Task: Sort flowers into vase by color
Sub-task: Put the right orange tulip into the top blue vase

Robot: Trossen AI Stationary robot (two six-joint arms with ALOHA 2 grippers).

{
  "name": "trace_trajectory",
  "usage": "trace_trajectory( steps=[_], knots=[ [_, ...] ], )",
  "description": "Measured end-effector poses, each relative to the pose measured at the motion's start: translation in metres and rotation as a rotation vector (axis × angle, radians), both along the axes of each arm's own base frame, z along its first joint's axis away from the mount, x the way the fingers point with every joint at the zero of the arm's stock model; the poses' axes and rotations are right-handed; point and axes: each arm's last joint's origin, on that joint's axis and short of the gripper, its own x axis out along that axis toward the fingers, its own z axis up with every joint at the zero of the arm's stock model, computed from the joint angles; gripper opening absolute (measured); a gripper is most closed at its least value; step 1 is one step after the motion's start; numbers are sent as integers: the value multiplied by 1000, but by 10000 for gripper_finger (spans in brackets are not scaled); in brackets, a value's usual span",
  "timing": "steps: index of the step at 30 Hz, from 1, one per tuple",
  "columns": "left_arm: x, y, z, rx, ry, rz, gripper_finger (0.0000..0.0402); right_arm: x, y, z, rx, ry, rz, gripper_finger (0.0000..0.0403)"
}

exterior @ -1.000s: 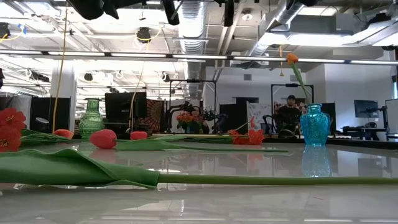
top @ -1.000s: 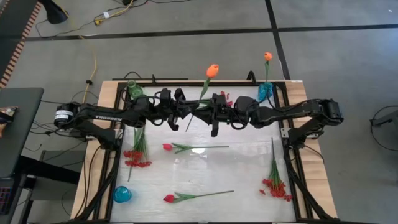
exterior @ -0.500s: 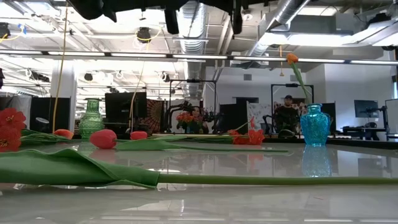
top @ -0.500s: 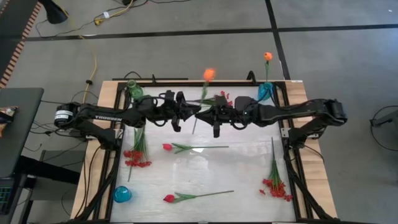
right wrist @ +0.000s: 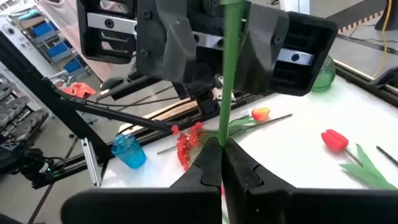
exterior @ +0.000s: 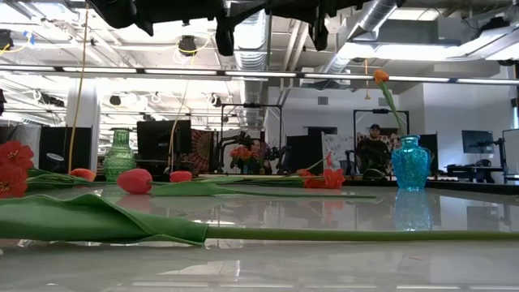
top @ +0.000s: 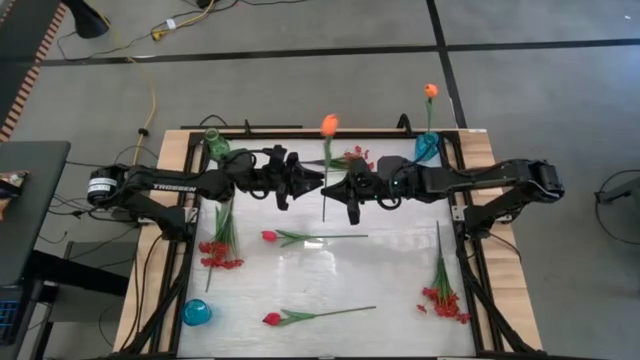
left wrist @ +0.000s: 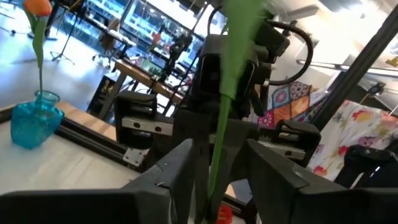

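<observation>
An orange tulip [top: 328, 124] on a long green stem [top: 324, 180] is held above the middle of the table. My right gripper [right wrist: 222, 155], coming from the table's right [top: 338, 189], is shut on the stem. My left gripper [left wrist: 214, 180], coming from the left [top: 298, 186], is open; its fingers stand on either side of the same stem [left wrist: 219, 143], and I cannot tell whether they touch it. A blue vase [top: 427, 149] at the far right holds another orange tulip [top: 430, 90]. A green vase [top: 212, 145] stands at the far left. My right gripper pinches the tulip's green stem [right wrist: 225, 134] between its two fingertips, low on the stem, well below the bloom. The fingers come level from the table's right and lie across the stem. The tulip is lifted clear of the table, and the stem rises straight from the fingers.
Two pinkish-red tulips [top: 270, 237] [top: 272, 319] lie on the table's middle and near part. Red sprays lie at the left [top: 222, 252], the near right [top: 445, 298] and the far middle [top: 352, 157]. A small blue vase [top: 196, 313] sits at the near left corner.
The orange tulip has swung from slanting to straight: its bloom has moved toward the table's left, and the stem's lower end toward the right. Both grippers have stayed close together at the table's middle.
</observation>
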Motion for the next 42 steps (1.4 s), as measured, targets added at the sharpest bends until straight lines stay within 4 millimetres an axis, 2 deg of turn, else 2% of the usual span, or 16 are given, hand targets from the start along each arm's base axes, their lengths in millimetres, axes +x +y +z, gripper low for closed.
trace_trajectory(
  steps=[15,19,35,42],
  knots=[
    [1,-3,-4,48,43,-23,127,0,0,0,1,-3,-1,22],
    [1,-3,-6,44,63,-23,127,3,-5,-4,47,11,-24,22],
    [2,-2,-13,43,134,29,127,4,-8,-6,50,14,-34,23],
    [2,-1,-10,64,96,74,102,4,-8,-7,50,25,-34,23]
  ],
)
